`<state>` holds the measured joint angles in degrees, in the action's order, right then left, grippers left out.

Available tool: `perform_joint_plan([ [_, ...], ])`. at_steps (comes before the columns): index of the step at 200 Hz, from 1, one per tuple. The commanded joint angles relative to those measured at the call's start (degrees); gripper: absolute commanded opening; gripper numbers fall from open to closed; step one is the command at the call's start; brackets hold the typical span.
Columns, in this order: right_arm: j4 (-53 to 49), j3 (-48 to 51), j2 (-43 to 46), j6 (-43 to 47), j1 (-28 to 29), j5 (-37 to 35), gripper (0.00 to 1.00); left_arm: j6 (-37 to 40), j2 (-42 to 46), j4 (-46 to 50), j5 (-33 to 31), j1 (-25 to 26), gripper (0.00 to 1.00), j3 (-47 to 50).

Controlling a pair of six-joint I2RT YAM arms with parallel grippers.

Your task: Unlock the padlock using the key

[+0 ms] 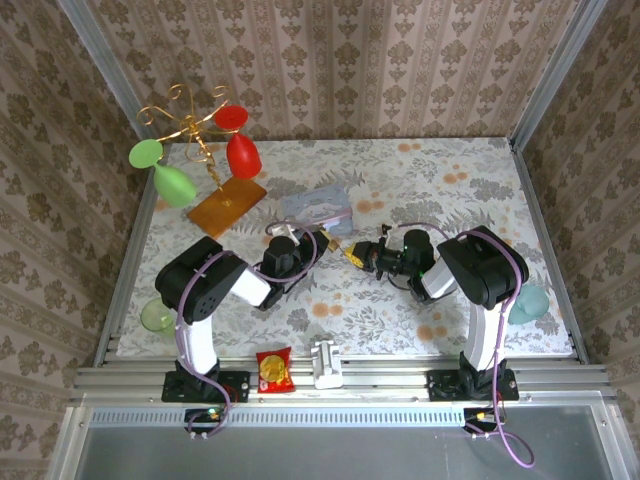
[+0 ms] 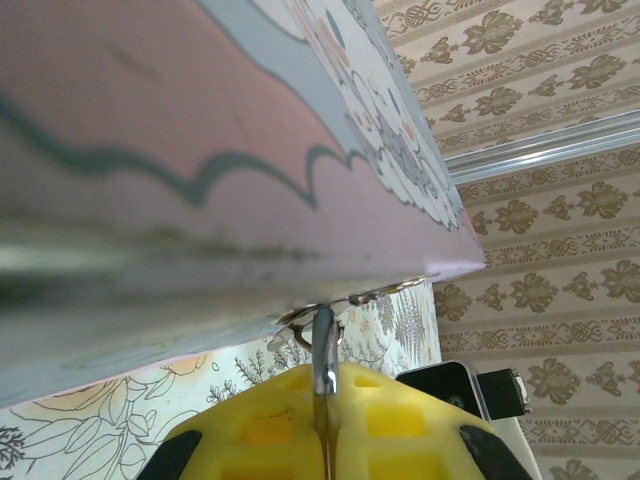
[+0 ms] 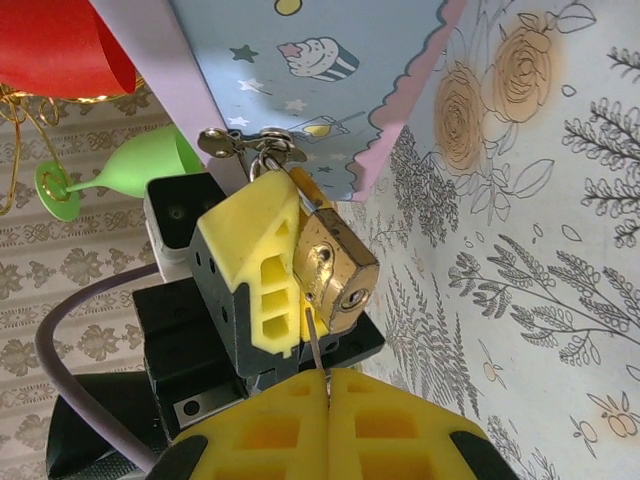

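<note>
Right fingers [image 3: 260,430] pinch the key [image 3: 314,345] below the padlock [image 3: 335,265], against left fingers [image 3: 250,260].

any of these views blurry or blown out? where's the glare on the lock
Left wrist: the tin sits so close that its near edge smears out of focus, while the wallpaper behind is crisp. Right wrist: the padlock is sharp, with a bright glint on its brass face. Top external: even light, soft shadows.

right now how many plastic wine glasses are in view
4: a green glass and a red glass on the gold rack far left, a pale green glass by the left arm, a teal glass by the right arm. Arms may hide more.
</note>
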<state>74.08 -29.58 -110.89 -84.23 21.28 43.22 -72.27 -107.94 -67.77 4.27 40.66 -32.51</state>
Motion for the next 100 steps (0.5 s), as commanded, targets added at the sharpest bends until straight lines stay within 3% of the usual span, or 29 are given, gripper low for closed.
perform_joint_plan([
  [1,1.5,-1.9,-0.4,-0.2,0.5,2.2,0.0,-2.0,1.6,-5.5,1.1,-0.2,0.0,-1.6],
  [100,1.5,-1.7,-3.0,0.5,0.3,1.5,0.0,-1.3,3.4,-4.0,0.4,0.0,0.0,-1.9],
])
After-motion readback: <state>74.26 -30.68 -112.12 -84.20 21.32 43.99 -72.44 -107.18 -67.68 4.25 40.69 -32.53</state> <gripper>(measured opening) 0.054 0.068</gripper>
